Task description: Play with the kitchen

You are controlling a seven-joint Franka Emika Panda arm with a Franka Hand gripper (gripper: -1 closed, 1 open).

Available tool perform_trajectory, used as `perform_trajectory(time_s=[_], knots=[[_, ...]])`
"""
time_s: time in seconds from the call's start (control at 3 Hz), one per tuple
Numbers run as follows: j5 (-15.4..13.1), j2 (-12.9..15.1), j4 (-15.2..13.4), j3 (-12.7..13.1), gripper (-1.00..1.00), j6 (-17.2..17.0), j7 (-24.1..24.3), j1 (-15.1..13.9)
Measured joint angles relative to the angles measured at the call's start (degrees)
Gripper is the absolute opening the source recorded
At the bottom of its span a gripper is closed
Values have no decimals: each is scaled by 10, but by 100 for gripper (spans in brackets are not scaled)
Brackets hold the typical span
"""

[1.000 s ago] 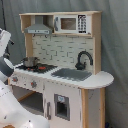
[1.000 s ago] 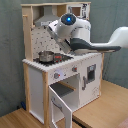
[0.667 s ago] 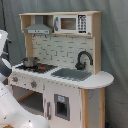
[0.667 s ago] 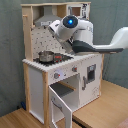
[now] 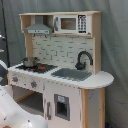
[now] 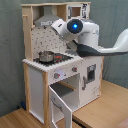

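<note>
The arm has moved and turned since a second ago: it is moving in front of the kitchen (image 6: 55, 62) on the desk (image 6: 107, 107), its jaws hidden, risking knocking the pot (image 6: 46, 56) or open oven door (image 6: 60, 107).

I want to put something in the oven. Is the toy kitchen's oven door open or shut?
Open. In the second exterior view the oven door under the stovetop hangs swung outward, and the dark cavity behind it shows.

Gripper unseen; arm (image 6: 87, 37) hides sink (seemingly) in second exterior view.
</note>
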Motion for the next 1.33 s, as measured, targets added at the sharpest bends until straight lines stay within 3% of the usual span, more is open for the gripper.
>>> perform_trajectory(time_s=[0.33, 0.67, 1.33], knots=[[-46, 0, -5, 2, 100, -16, -29, 24], [-98, -1, -30, 6, 100, -17, -55, 56], [-187, -1, -114, 11, 100, 9, -57, 126]])
